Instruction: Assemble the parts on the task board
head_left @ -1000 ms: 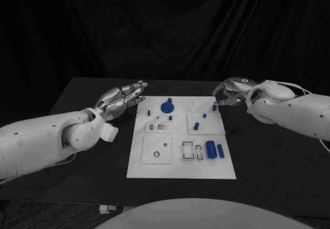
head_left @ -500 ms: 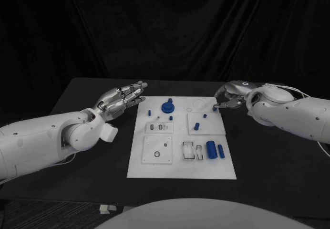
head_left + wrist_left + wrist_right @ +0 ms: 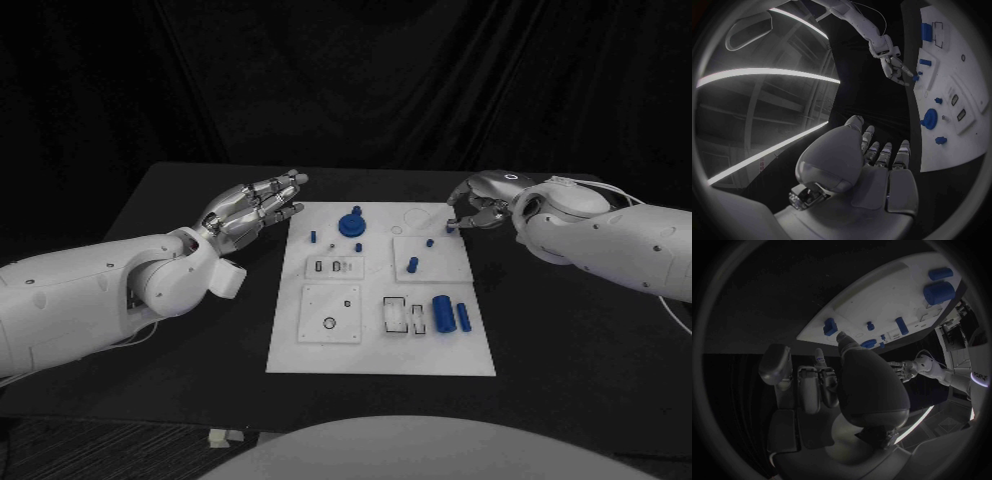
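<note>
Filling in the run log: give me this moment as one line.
left hand: open, beside task board | right hand: at board's far right corner by small blue part, grip unclear | large blue cylinder: lying on board

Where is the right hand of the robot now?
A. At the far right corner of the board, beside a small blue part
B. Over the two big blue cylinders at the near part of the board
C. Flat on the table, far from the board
A: in the head view the right hand is at the far right corner of the task board, with a small blue part at its fingertips.
</note>
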`<state>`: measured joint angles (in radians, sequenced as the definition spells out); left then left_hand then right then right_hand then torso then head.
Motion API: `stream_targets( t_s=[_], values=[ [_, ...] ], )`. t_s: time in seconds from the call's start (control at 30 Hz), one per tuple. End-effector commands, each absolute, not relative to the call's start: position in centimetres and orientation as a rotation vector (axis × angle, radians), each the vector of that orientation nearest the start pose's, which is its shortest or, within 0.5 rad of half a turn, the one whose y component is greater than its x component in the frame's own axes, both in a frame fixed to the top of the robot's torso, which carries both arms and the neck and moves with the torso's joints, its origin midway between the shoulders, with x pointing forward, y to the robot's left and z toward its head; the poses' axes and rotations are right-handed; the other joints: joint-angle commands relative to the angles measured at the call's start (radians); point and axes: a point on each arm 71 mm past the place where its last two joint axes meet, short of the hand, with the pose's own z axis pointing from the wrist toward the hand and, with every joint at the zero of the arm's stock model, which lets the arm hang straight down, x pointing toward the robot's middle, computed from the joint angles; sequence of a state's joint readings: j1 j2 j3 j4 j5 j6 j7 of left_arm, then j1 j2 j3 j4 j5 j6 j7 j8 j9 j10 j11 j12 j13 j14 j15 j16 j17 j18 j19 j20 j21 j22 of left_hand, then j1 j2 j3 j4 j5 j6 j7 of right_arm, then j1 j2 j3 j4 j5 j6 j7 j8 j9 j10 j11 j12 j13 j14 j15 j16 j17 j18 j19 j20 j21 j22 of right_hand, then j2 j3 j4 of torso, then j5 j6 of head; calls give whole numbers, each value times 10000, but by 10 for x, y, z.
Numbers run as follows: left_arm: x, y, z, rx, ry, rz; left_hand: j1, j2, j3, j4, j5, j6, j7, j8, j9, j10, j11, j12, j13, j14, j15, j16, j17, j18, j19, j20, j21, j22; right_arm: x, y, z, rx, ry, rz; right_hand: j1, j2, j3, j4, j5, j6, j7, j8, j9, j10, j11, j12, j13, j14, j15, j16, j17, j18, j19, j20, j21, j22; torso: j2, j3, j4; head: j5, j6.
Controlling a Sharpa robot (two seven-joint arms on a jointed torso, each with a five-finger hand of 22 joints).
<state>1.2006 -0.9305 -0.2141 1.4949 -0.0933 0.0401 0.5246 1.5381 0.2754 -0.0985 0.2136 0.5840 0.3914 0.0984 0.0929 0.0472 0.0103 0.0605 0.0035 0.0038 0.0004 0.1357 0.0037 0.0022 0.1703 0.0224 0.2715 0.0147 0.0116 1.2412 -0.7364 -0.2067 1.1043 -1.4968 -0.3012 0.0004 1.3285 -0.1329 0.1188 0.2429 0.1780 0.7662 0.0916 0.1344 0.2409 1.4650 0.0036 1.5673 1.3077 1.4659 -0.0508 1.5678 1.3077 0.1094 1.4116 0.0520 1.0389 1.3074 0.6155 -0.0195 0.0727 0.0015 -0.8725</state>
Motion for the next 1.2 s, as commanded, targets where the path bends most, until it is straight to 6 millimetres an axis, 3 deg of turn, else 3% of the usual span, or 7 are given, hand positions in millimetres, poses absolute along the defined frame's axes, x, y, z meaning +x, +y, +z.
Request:
stream_targets(
  t_s=[0.03,0.37,0.53,0.77,1.03,1.2],
  values=[
    [456,243,-228,-9518,16114,-17581,87,-31,52,15,37,3,43,35,1,-7,77,45,11,5,88,-25,-16,92,6,84,51,11,537,-279,-241,-2320,17655,3267,166,21,23,64,59,-16,11,63,13,1058,-1,35,2631,1049,-38,30,2631,-153,52,30,-54,1353,0,-1,-4,7,-2],
    [456,244,-229,-9530,16110,-17555,87,-31,52,15,37,3,43,35,1,-7,77,45,11,5,88,-25,-16,92,6,84,51,11,535,-278,-242,-2368,17614,3397,139,-31,-28,182,45,63,17,134,43,1058,5,35,2631,1049,-34,30,2631,-155,60,34,-58,1361,2,-1,-3,22,-2],
    [456,244,-229,-9533,16112,-17558,87,-31,52,15,37,3,43,35,1,-7,77,45,11,5,88,-25,-16,92,6,84,51,11,532,-277,-242,-2390,17578,3506,39,-167,-147,465,-516,43,6,183,64,1058,-2,35,2631,1049,-38,30,2631,-155,78,34,-75,1374,2,1,-2,16,-2],
    [456,244,-229,-9539,16132,-17572,90,-34,70,6,45,-3,47,35,0,-9,82,43,10,5,88,-25,-16,91,4,85,49,10,529,-277,-243,-2387,17679,3547,2,-207,-177,479,-666,33,4,196,69,1058,-5,35,2631,1049,-39,30,2631,-156,86,32,-74,1378,-8,-4,-8,13,-2],
    [456,245,-230,-9555,16145,-17566,92,-32,79,2,48,-7,49,34,0,-8,85,44,11,5,88,-26,-16,91,5,86,50,10,528,-278,-250,-2337,17926,3440,546,-34,17,328,636,119,25,329,124,1058,6,35,2631,1049,-35,30,2631,-153,95,30,-148,1379,-6,-2,-4,35,-2],
    [455,245,-230,-9562,16154,-17564,92,-32,79,2,48,-7,49,34,0,-8,85,44,11,5,88,-26,-16,91,5,86,50,10,528,-279,-253,-2299,18048,3349,726,41,79,219,1155,159,35,382,154,1058,15,35,2631,1049,-29,30,2631,-152,100,33,-172,1379,-12,-5,-9,38,-2]
  ],
)
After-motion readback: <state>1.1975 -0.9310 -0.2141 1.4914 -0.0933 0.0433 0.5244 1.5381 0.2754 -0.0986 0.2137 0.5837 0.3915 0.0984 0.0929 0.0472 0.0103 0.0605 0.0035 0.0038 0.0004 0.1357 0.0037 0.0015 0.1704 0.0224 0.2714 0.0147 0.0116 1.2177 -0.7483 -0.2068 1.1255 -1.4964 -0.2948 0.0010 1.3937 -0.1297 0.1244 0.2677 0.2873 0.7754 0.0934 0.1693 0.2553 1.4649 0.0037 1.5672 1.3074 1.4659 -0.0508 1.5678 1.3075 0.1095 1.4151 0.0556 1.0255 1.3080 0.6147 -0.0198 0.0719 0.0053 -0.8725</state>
